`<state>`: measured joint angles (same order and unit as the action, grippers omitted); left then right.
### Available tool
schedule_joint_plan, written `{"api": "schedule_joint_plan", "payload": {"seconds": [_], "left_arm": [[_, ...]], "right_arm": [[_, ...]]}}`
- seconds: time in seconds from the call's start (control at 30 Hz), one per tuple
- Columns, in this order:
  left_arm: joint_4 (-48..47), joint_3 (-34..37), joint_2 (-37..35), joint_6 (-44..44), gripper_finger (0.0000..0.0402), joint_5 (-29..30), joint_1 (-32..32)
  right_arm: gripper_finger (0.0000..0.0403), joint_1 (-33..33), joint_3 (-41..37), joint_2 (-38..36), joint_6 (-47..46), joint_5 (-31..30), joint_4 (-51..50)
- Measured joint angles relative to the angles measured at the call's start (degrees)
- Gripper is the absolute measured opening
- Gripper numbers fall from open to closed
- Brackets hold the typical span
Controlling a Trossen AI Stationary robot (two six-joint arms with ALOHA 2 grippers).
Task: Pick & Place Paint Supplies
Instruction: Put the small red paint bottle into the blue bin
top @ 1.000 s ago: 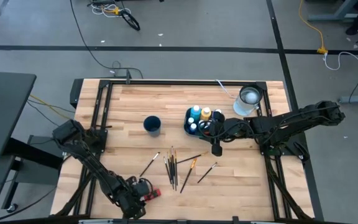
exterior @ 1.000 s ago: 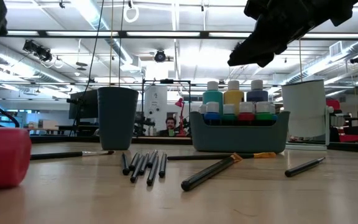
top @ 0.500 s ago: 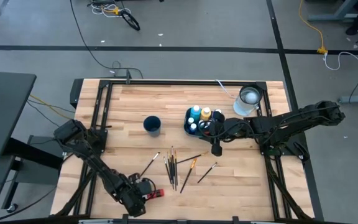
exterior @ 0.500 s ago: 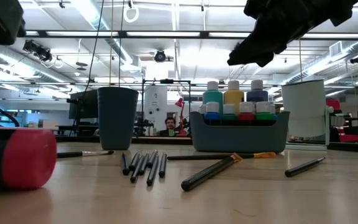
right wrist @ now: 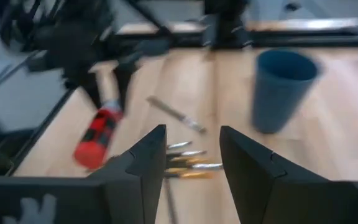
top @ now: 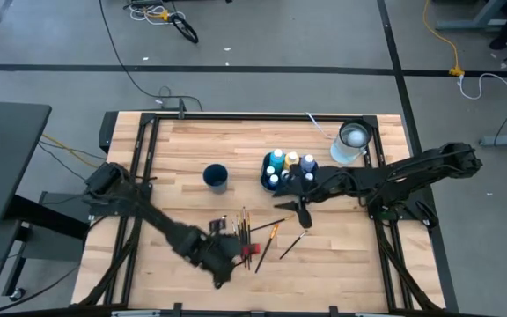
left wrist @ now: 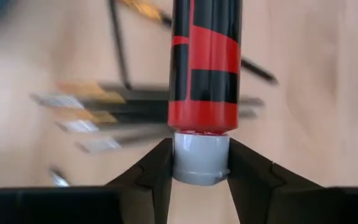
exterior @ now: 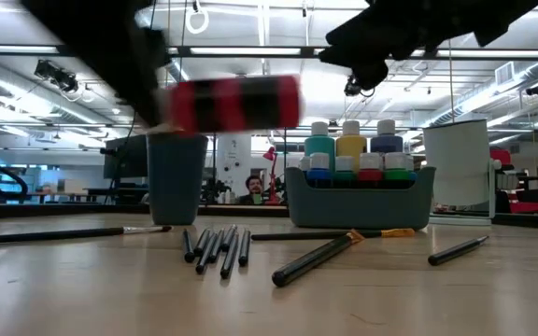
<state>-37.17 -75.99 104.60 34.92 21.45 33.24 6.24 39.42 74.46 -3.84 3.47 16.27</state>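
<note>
Now, left gripper [left wrist: 199, 163] in mid-air over the bench [top: 174, 150], jaws pinching the grey cap [left wrist: 199, 158] of a red bottle [left wrist: 205, 68], bottle lying level, brushes [top: 245, 236] scattered directly beneath. Right gripper [right wrist: 192, 146] hanging just in front of the bin [exterior: 361, 198], jaws spread and empty.

Best handling, by the look of it: keep the pinch firm, since only the cap is held and the body hangs well out ahead. Carry high enough to clear the brushes and the bin wall, probably tipping the bottle upright before lowering into a free slot. Watch the right arm, moving close to that bin. Could crowd the approach.

Pale wood planks for a surface, dark metal rails round the edge, a blue cup [top: 216, 177] and a white container [top: 351, 141] standing near the back. Grey floor, loose cables and bright strip lights beyond; someone small and distant behind the bench.
</note>
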Motion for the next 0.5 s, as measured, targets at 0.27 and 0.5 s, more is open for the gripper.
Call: {"api": "schedule_joint_plan", "payload": {"seconds": [0.27, 0.5], "left_arm": [[-7.0, -6.3, 0.0, -17.4, 0.0141, -1.4, -8.7], [-8.2, -8.5, 0.0, -41.5, 0.0130, 3.6, -13.0]], "right_arm": [[0.0153, 0.0, 0.0, 4.0, 1.7, 3.3, 5.4], [0.0153, 0.0, 0.0, 4.0, -1.9, 5.5, 3.8]]}}
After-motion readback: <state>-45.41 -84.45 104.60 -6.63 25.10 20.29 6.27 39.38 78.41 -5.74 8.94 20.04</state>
